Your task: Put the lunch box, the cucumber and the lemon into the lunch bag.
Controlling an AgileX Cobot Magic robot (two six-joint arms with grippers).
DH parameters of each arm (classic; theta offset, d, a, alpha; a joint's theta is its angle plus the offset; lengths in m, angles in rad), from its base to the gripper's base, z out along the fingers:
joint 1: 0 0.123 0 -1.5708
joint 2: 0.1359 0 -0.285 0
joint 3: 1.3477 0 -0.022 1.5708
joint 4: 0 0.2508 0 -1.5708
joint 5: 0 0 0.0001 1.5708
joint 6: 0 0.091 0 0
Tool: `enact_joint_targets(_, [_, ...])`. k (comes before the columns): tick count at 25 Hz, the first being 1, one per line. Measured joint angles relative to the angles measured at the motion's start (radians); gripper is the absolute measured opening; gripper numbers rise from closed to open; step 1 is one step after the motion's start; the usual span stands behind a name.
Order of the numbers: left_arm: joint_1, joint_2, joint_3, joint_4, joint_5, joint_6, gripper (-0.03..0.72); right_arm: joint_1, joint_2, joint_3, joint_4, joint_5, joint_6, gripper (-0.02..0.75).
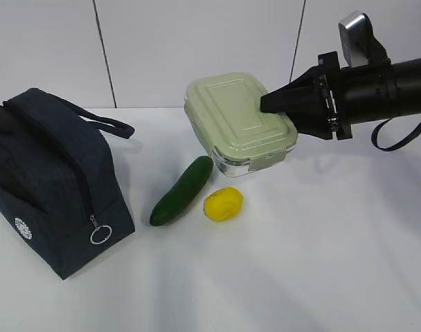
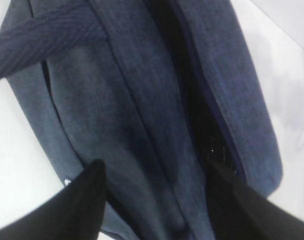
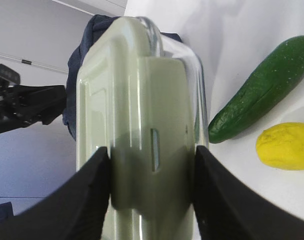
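A: Which step does the exterior view show?

B: The first item in transit. The right gripper (image 1: 283, 104) clasps the box (image 1: 239, 124) by one end, lid (image 3: 137, 125) on, and holds it tilted above the table (image 1: 321, 263), clear of the surface as far as can be judged. In the right wrist view its fingers (image 3: 92, 200) press the box's two sides.

A: And the left gripper?

B: Its fingers (image 2: 87, 185) stand apart over the bag (image 2: 142, 100), straddling the top seam by the handle (image 2: 42, 35). Whether they pinch any fabric cannot be told; nothing is plainly held. The left arm itself does not appear in the exterior view.

A: Where do the other items lie?

B: The cucumber (image 1: 182, 190) and lemon (image 1: 223, 204) lie on the table below the box, just beside each other, between the bag (image 1: 48, 187) and the right arm.

A: What is in the containers?

B: The box's contents cannot be made out through its clear base. The bag's mouth shows as a dark slit; its interior is hidden, and nothing is seen inside. All three items are outside it.

A: What does the next move call for?

B: Likely carrying the box leftward over the cucumber to the bag, and levelling it. The slit looks narrow for the box, so the mouth probably needs spreading first, a job the left gripper seems placed for.
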Motion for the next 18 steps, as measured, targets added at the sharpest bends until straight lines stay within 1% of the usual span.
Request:
enact_joint_targets(2, [0.0,0.039,-0.01,-0.012,-0.004,0.016,0.437,0.0,-0.002,0.0,0.004,0.001,0.0,0.354])
enact_joint_targets(4, [0.0,0.075,-0.032,-0.033,-0.002,0.05,0.371,0.0,-0.002,0.0,0.006,0.001,0.0,0.354])
enact_joint_targets(5, [0.0,0.097,-0.045,-0.042,0.006,0.072,0.327,0.0,-0.002,0.0,0.006,0.001,0.0,0.354])
enact_joint_targets(8, [-0.01,0.143,-0.083,-0.049,0.043,0.135,0.118,0.0,-0.017,0.0,0.006,0.001,0.0,0.354])
enact_joint_targets(9, [-0.018,0.151,-0.095,-0.051,0.056,0.16,0.065,0.0,-0.026,0.0,0.006,0.001,0.002,0.354])
enact_joint_targets(10, [-0.029,0.159,-0.107,-0.055,0.067,0.178,0.034,0.0,-0.032,0.0,0.008,0.001,0.004,0.354])
enact_joint_targets(12, [-0.046,0.17,-0.141,-0.055,0.111,0.217,0.009,0.0,-0.047,0.0,0.008,0.001,0.01,0.354])
enact_joint_targets(18, [-0.093,0.197,-0.226,-0.038,0.268,0.247,0.001,0.004,-0.085,0.0,0.037,0.001,0.029,0.354])
